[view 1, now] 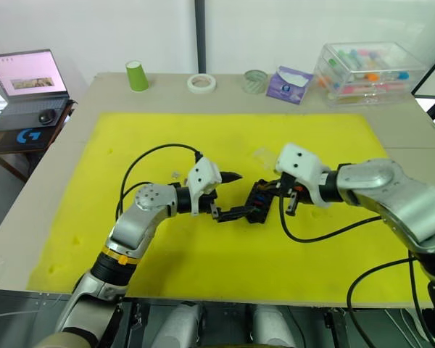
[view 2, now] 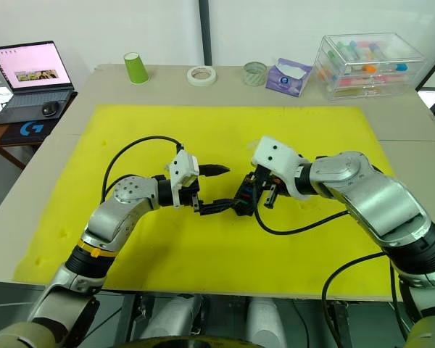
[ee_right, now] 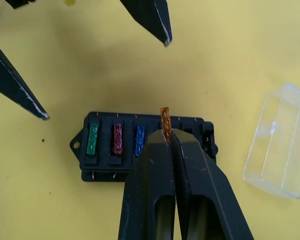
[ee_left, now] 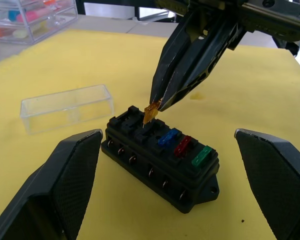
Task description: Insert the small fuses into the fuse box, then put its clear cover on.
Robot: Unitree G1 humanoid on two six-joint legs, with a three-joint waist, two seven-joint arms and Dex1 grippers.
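Yellow mat (view 1: 167, 138), mid-table. Fuse box (ee_left: 162, 160) sitting on it, green, red, blue fuses already in. Clear cover (ee_left: 67, 107) just beside. Right gripper (ee_right: 168, 136) clenched on brown fuse (ee_right: 165, 120) over a slot; left gripper (ee_left: 170, 165) spread wide around the box.

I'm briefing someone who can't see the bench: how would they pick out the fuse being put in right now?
On the yellow mat sits a black fuse box beside a clear cover. Above the box, the right gripper pinches an orange-brown fuse. Unlike the blue, red and green fuses seated in a row, it stands above its slot.
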